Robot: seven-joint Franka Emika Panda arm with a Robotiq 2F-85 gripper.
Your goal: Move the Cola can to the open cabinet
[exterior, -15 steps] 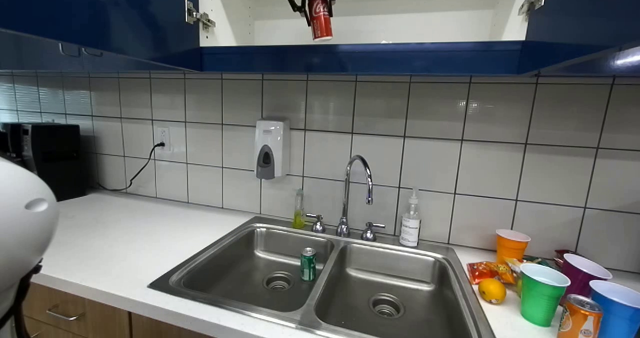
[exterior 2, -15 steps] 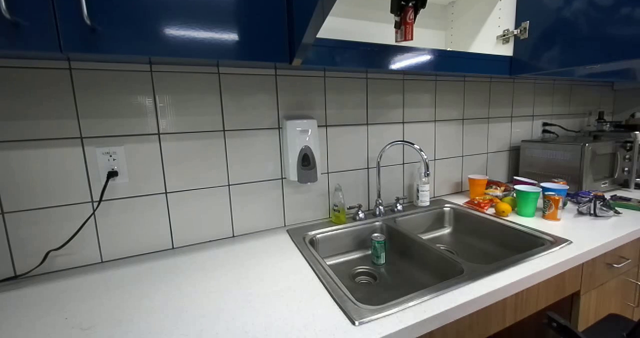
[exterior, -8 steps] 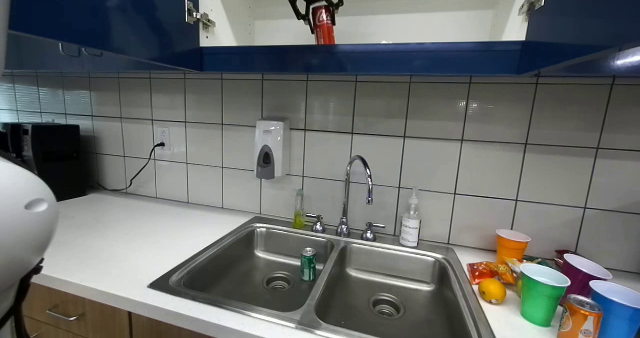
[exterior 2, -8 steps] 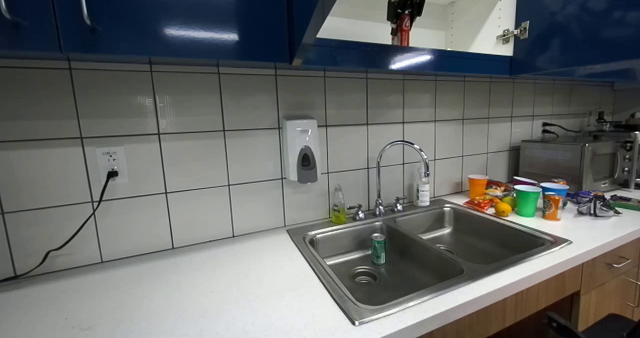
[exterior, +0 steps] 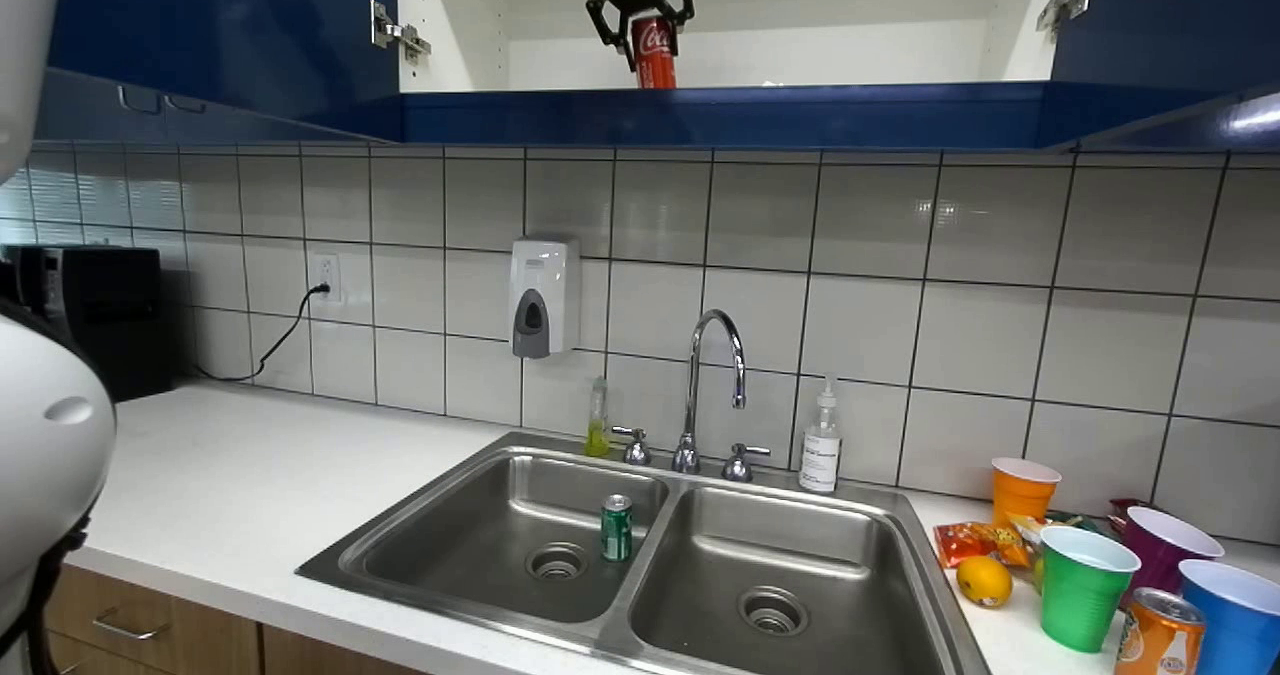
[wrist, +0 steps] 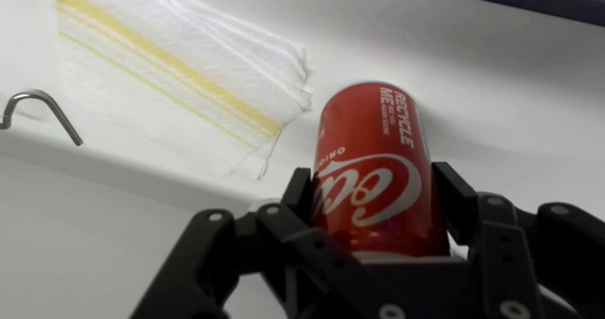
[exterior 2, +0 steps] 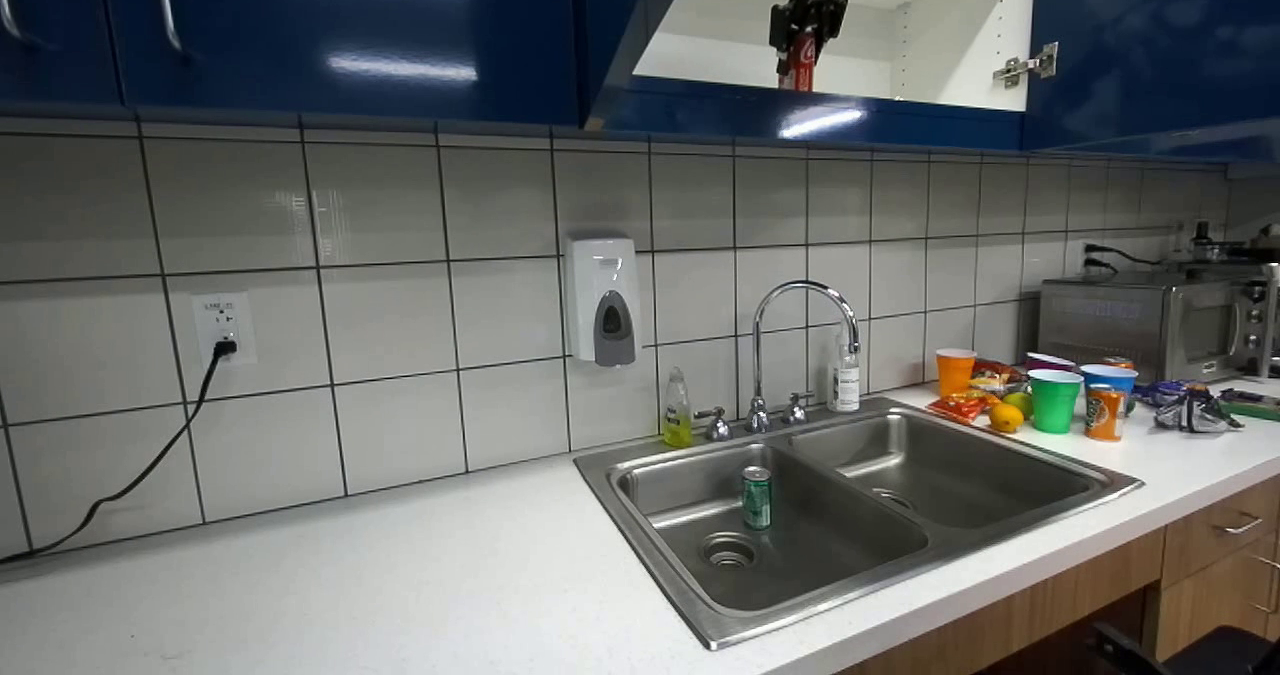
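We have the can (wrist: 371, 163) inside the cabinet (exterior: 830, 45), gripper (wrist: 372, 182) clamped on it; just release and retreat left, we judge!

A white countertop (exterior: 280, 470) carries 4 cups (exterior: 1085, 595) and an orange can (exterior: 1160, 645) at lower right in an exterior view; in the wrist view, the open cabinet's floor (wrist: 520, 125) bears a striped sheet (wrist: 165, 80), upper left.
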